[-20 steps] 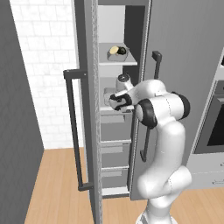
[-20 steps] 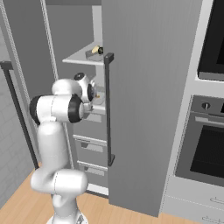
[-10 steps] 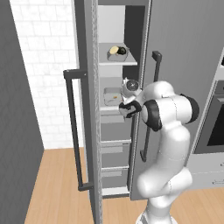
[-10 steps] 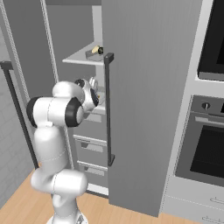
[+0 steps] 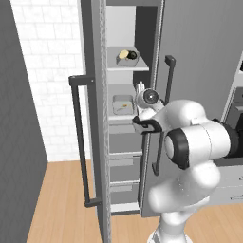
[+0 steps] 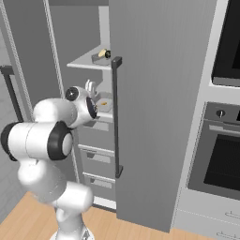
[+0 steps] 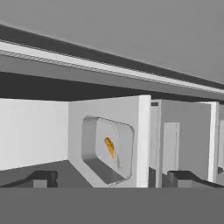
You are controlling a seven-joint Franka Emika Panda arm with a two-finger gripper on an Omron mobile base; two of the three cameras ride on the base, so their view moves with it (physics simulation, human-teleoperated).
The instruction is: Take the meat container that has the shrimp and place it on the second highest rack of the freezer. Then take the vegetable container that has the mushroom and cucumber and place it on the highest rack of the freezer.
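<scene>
Tool (image 5: 140, 88) is standing with jaws spread wide, gripping nothing, pointing forward just outside the freezer (image 5: 126, 142) opening, level with the second highest rack (image 5: 122, 116). Freezer door (image 5: 92, 118) is hanging open to the left. Meat container (image 5: 123, 104) with the shrimp (image 7: 109, 147) is sitting on that rack, apart from the tool. Vegetable container (image 5: 127, 57) is resting on the highest rack (image 5: 124, 68), above.

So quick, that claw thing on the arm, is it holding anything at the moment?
Claw: open and empty, its two fingertips spread wide in front of the shrimp container, which sits on the freezer rack.
</scene>
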